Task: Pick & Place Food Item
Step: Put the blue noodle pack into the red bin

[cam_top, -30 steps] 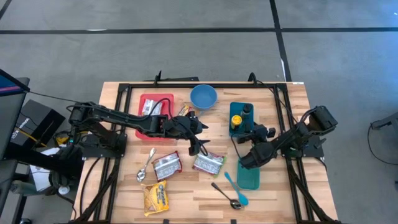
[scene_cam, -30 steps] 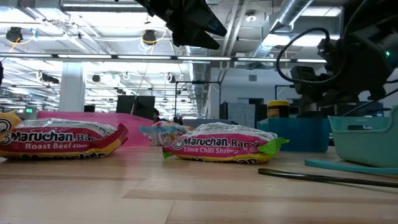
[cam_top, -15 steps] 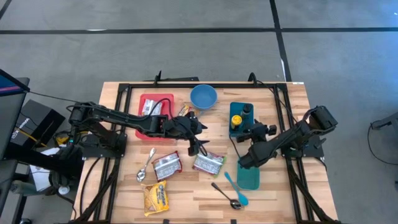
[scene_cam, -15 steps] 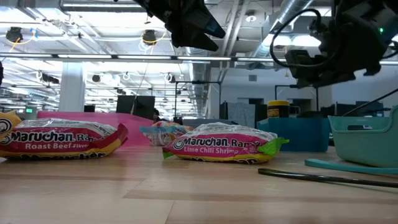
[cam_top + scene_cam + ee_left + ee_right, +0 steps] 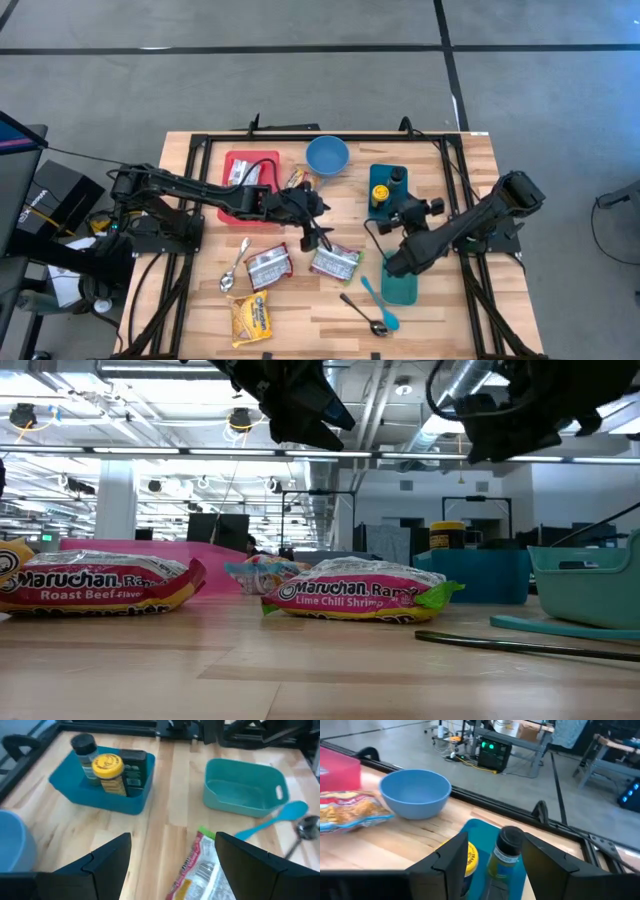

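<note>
Tabletop (image 5: 440, 315) of pale wood planks carries the whole layout. Landmark for all positions: the lime chili shrimp ramen packet (image 5: 335, 262), lying flat near the tabletop's middle and judged to be the task's food item.

Left arm reaches in from the red bin (image 5: 235, 187) side. Its left gripper (image 5: 322, 238) hangs well above and behind the packet, pointed at a slant, fingers (image 5: 107, 860) part open, holding nothing. The wrist view shows the packet's end between and beyond them.

Right arm is raised beside the packet, over the teal tub (image 5: 402, 287). The right gripper (image 5: 400, 198) is clear of the surface; its fingers stand parted with nothing between them, looking toward the blue condiment tray (image 5: 385, 192).

Roast beef ramen packet (image 5: 268, 266) lies just beside the landmark, away from the tub. The blue spatula (image 5: 380, 306) lies between packet and tub.

Handling judgement: the packet is light, with crinkly, slippery film over a brittle noodle block. A hold across the narrow width at mid-length should suit; heavy squeeze risks cracking the contents.
</note>
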Available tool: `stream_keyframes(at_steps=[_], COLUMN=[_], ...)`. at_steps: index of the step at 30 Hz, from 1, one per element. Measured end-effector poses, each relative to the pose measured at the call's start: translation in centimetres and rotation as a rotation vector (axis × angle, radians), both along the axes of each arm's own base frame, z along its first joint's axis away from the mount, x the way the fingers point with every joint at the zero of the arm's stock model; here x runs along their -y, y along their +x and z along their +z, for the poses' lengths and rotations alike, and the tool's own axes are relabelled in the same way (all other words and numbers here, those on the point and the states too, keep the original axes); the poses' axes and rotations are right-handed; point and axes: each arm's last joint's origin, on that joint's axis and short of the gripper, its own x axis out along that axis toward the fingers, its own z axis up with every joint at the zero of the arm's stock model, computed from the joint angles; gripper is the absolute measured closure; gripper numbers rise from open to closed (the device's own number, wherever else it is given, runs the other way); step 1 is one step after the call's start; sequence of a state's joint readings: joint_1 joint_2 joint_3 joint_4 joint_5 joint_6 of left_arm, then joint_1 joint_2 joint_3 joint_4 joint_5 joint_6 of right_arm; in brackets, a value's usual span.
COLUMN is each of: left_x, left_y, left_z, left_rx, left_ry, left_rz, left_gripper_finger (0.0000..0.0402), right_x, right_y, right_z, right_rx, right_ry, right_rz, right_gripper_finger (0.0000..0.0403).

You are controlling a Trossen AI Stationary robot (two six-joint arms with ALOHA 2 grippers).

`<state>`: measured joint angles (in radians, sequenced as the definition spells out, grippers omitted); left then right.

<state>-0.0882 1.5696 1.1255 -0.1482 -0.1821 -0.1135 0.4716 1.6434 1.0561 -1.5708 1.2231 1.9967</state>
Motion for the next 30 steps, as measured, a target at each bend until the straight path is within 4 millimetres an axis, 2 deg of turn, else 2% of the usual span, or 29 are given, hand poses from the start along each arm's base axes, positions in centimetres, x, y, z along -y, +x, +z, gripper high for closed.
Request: stream_keyframes(at_steps=[10, 19, 24, 30], left_x=[1.9, 2.6, 2.9, 3.2], left_y=[-0.9, -2.1, -3.0, -3.6], left_z=[-0.9, -2.0, -2.5, -3.5], left_rx=[-0.118, -0.271, -0.339, -0.324], left_ry=[-0.011, -0.013, 0.064, 0.256], left_rz=[-0.086, -0.026, 0.087, 0.194], left_gripper_finger=[0.0120, 0.0120, 0.0122, 0.0128], right_x=[-1.0, -1.4, -1.4, -1.4], right_y=[0.9, 1.1, 1.2, 1.2], right_z=[2.0, 2.5, 2.4, 2.4], right_rx=[-0.059, -0.084, -0.071, -0.071], right_ry=[-0.073, -0.086, -0.080, -0.080], right_rz=[0.113, 0.142, 0.141, 0.142], right_gripper_finger=[0.0241, 0.0265, 0.0283, 0.0300])
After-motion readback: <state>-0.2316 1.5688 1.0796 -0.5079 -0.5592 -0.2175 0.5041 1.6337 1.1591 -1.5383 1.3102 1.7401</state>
